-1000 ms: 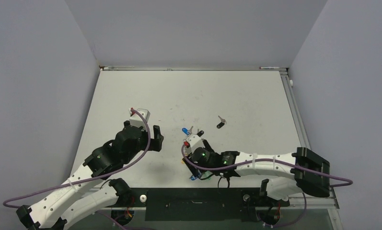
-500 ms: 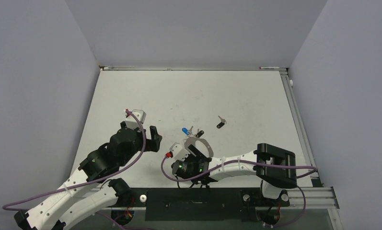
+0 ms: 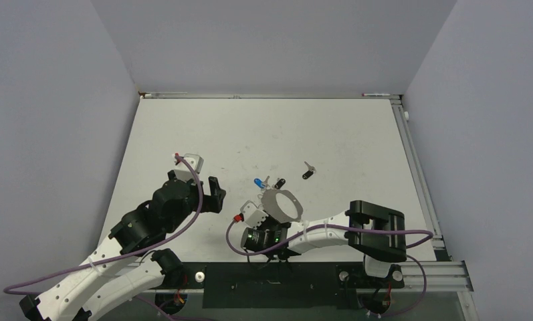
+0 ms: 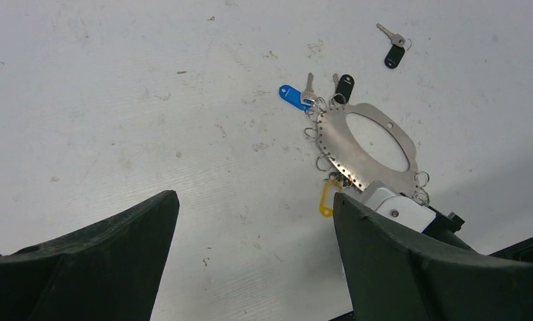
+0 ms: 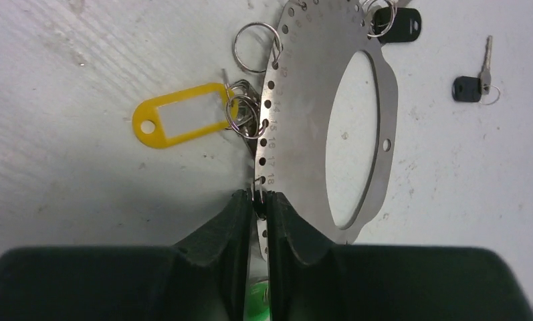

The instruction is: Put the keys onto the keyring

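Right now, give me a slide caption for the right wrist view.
Right gripper pinches the perforated metal keyring by its rim, yellow tag hooked on, one black key lying apart.

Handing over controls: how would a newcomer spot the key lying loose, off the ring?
The flat steel keyring is near the table's front edge, pinched in the right claw. Beyond it, to the right, one black-headed key lies alone; the other black one sits against the keyring's rim.

Bright, even light; faint soft shadows beside the keyring [image 5: 300, 134] on the table [image 5: 83, 200]; sharp focus.
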You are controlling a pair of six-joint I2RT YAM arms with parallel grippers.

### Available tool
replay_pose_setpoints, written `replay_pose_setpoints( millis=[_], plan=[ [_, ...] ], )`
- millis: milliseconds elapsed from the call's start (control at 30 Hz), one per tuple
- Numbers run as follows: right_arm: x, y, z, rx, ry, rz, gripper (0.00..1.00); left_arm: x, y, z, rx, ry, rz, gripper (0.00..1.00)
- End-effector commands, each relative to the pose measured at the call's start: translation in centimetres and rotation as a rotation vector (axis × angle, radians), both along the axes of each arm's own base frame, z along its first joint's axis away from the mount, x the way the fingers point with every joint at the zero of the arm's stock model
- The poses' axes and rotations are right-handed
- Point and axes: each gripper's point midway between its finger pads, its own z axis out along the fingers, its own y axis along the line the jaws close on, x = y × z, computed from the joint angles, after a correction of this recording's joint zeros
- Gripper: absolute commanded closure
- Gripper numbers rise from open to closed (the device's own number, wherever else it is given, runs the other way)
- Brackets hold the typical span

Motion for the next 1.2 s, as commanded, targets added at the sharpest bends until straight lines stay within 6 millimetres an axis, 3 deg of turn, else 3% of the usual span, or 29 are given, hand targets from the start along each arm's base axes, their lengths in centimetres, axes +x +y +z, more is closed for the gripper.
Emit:
replay_pose_setpoints(
  millis=[0,267,400,500,567,667,733,1000,1100,1167],
  plan=[
    [0.4,-0.4,1.2,0.043,-0.038,-0.018,0.94,0.1,-0.1,0.4,-0.008,-0.014,-0.007,0.17],
    [1.3,-1.4,7.5,0.306,-0.052,0.008,0.95,0.4,-0.4,0.6,-0.073,-0.004,0.020,0.18],
    [2.0,-2.5,10.4,0.513,-0.014,0.023,0.95,0.5,-2.8,0.7,-0.230,0.001,-0.015,0.18],
    [2.7,-4.2,11.0,0.611,0.015,0.017,0.95,1.5,-6.1,0.8,-0.380,-0.030,-0.079,0.18],
    [3.1,-4.3,11.5,0.678,0.031,0.028,0.95,1.9,-8.1,-0.5,-0.436,-0.029,-0.129,0.18],
    [3.8,-4.7,11.8,0.710,0.033,0.016,0.95,3.1,-10.5,-0.4,-0.536,-0.095,-0.186,0.18],
    [4.0,-4.4,12.0,0.737,0.042,0.030,0.95,4.0,-11.1,-0.4,-0.584,-0.138,-0.192,0.18],
    [3.7,-2.9,14.8,0.878,0.039,0.107,0.95,6.4,-11.6,1.3,-1.042,-0.148,-0.236,0.21],
    [3.6,-2.3,15.1,0.913,0.055,0.124,0.95,6.3,-12.2,2.4,-1.187,-0.147,-0.311,0.27],
    [3.7,-1.9,15.6,0.945,0.057,0.135,0.95,6.9,-13.3,1.6,-1.228,-0.067,-0.332,0.31]
  ],
)
